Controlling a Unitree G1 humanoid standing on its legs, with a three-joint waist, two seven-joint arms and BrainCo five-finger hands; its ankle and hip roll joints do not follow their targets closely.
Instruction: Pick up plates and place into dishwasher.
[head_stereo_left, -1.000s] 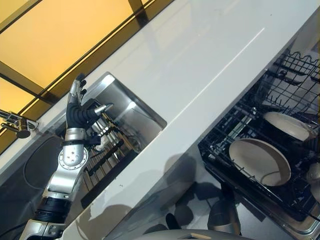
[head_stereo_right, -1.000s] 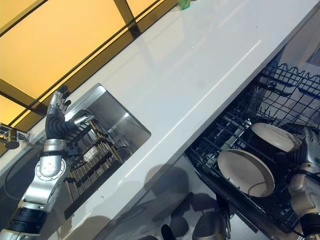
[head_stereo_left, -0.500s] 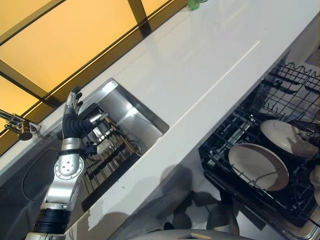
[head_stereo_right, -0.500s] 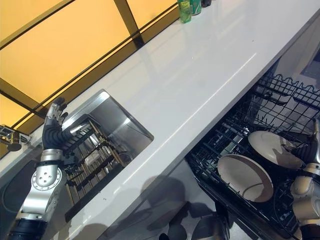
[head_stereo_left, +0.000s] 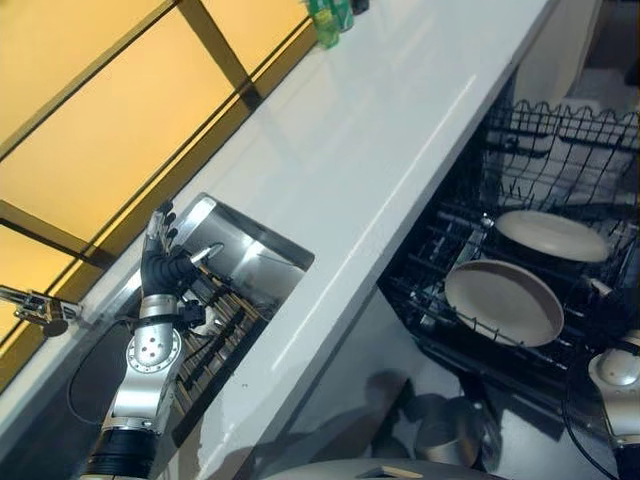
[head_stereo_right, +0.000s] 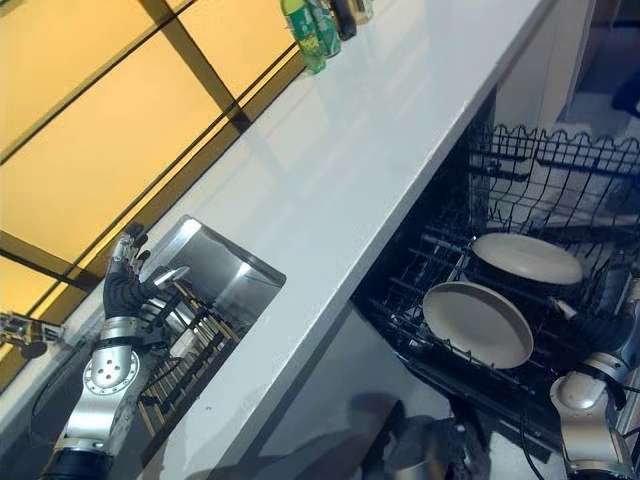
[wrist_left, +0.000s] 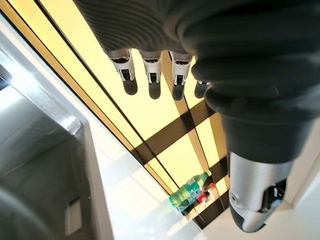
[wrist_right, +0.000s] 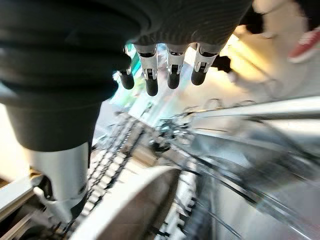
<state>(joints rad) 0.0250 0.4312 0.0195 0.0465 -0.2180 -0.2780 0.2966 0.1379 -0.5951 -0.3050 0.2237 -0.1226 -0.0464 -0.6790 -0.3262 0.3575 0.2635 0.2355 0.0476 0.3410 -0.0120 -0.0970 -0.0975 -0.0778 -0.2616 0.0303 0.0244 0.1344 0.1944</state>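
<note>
Two plates (head_stereo_left: 504, 300) (head_stereo_left: 553, 235) lie in dishwasher rack (head_stereo_left: 470, 250), side by side. Left hand (head_stereo_left: 160, 262) raised over sink (head_stereo_left: 240, 258), fingers straight, holding nothing. Right hand (wrist_right: 167, 70) near rack, fingers relaxed, empty. Green bottles (head_stereo_right: 312, 32) at far end of tabletop (head_stereo_left: 370, 150).

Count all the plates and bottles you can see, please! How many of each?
Round cream plates in the black wire dishwasher rack: 2
Plastic bottles at the far end of the white counter: at least 3
Total: at least 5
</note>
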